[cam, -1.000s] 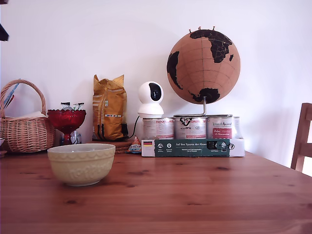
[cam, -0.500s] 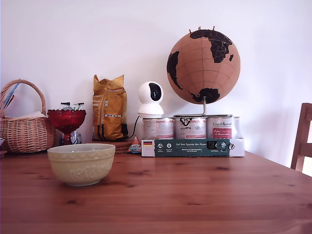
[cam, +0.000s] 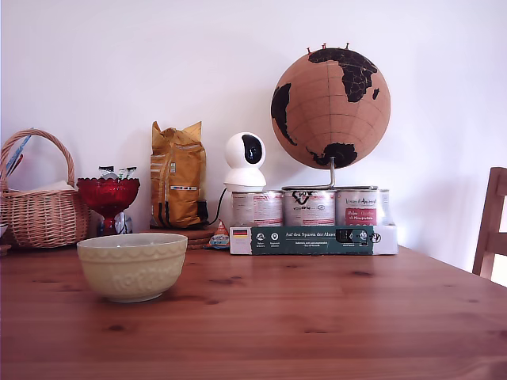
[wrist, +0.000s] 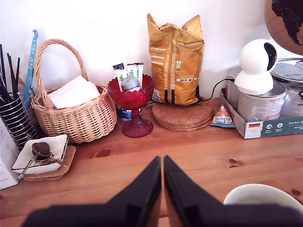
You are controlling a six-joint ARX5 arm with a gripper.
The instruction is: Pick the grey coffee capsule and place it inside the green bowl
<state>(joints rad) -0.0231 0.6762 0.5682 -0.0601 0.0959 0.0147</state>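
Gone from the exterior view's upper left corner is the dark bit of arm that showed there a second ago; nothing else on the table (cam: 317,317) has shifted. You now see the gripper (wrist: 161,161) only in the wrist view. Its two black fingers are pressed together with nothing between them, so count it as closed and empty. The green bowl (cam: 132,265) sits close beside the fingertips, with only a slice of its rim in the wrist view. You cannot place the grey coffee capsule with certainty. Candidate one is a grey rounded piece (wrist: 130,83) resting in the red pedestal dish (wrist: 137,97), ahead of the tips across bare wood. Candidate two is a dark rounded piece (wrist: 41,149) in the white square dish (wrist: 59,142), ahead as well but well off to the side away from the bowl. Neither shows its long axis clearly. Judgement: either way the reach goes forward and away from the bowl, and the fingers must part first. Settle which piece it is before committing.
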